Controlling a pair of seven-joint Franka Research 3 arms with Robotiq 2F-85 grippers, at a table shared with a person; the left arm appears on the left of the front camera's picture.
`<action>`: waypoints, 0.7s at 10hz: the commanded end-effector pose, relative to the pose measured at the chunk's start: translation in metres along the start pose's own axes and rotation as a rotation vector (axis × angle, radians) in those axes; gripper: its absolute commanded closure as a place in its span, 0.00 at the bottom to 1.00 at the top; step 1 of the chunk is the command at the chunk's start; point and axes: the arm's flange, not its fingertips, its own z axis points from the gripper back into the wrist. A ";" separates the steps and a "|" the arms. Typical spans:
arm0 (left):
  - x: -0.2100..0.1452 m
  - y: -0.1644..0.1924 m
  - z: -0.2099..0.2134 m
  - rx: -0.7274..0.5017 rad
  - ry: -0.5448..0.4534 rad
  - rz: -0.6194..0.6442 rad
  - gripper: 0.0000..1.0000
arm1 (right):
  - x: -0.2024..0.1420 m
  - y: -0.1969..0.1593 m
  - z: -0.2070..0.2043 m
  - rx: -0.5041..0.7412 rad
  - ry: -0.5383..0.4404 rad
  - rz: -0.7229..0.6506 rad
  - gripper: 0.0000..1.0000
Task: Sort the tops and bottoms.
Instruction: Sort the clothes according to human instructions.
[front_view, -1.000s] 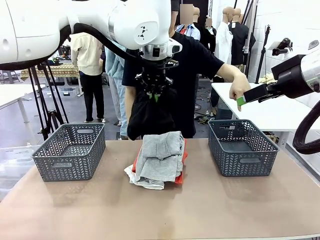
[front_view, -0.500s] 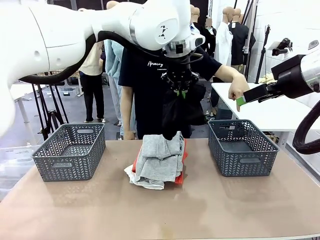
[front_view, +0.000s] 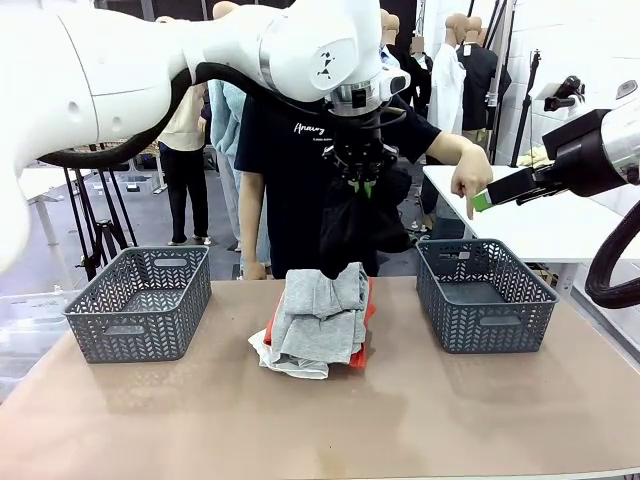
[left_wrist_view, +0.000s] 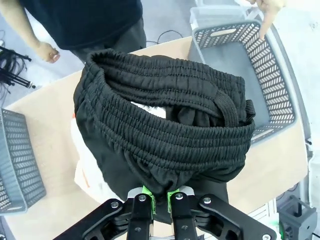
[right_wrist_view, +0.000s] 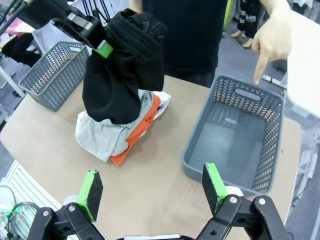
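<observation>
Two baskets, one pile: sorting is mid-carry. The left pincer (front_view: 362, 183) is up above the table (front_view: 450, 420), closed tight on a bunched fold of the black bottoms (front_view: 355, 225), green pads nearly meeting with cloth pinched between them. The wrist view shows the elastic waistband hanging in loops below the pincer. The garment dangles clear, its lowest edge just above the pile at table centre. The pile has the grey top (front_view: 320, 310) uppermost, the orange top (front_view: 369, 300) showing at the edges under it, and the white top (front_view: 285, 362) at the bottom. The person's hand (front_view: 470, 180) points a finger down at the right basket (front_view: 485, 330). Likely next move: swing the bottoms right, over that basket, lower them and let go, watching that the trailing cloth clears the near rim. The left basket (front_view: 135, 325) sits well apart on the other side. The right pincer (right_wrist_view: 152, 185) hovers high with its jaws spread wide, gripping nothing.
</observation>
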 end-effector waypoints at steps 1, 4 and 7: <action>0.024 -0.030 -0.027 -0.086 -0.082 0.091 1.00 | 0.000 -0.001 -0.002 0.019 -0.005 -0.013 0.00; 0.066 -0.102 -0.066 -0.229 -0.076 0.128 1.00 | 0.000 -0.001 -0.002 0.019 -0.005 -0.013 0.00; 0.015 -0.090 -0.084 -0.230 -0.062 0.110 1.00 | 0.000 -0.001 -0.002 0.019 -0.005 -0.013 0.00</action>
